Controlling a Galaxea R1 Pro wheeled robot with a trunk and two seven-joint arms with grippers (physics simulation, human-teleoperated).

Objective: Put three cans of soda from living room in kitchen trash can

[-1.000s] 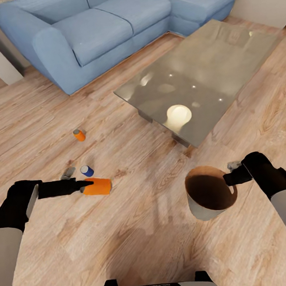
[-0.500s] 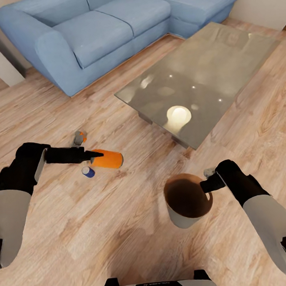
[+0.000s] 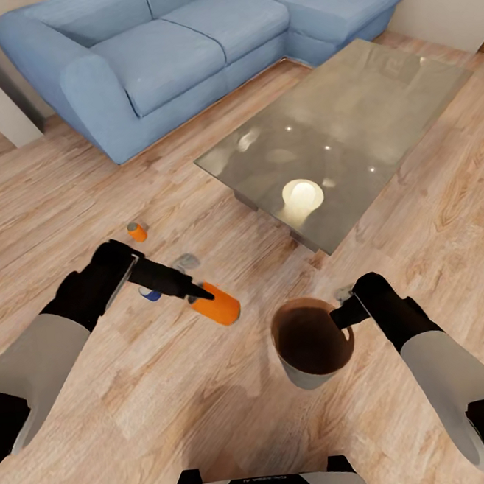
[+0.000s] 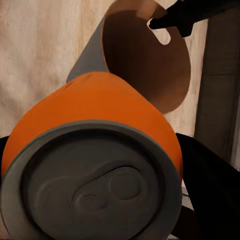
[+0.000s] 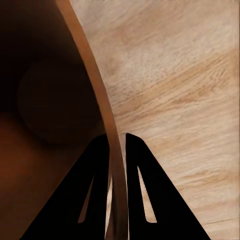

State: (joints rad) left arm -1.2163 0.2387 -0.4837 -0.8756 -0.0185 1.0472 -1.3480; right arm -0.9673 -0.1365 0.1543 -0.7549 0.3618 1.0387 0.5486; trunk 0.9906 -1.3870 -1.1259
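Here the left gripper [image 3: 203,296] clamps an orange can [image 3: 217,304] at frame centre; the right gripper [image 5: 116,150] pinches the bin's [image 3: 306,373] rim.

Two black fingers [image 5: 82,192] of the right gripper [image 5: 116,150] pinch the thin wall of the tash can [image 5: 97,100]. One finger is inside the can and the other is outside, with the rim squeezed tight between them. The inside of the can is dark brown, and its round bottom shows as a faint circle. Beside the can lies the light wood floor [image 5: 185,85], with wavy grain lines.
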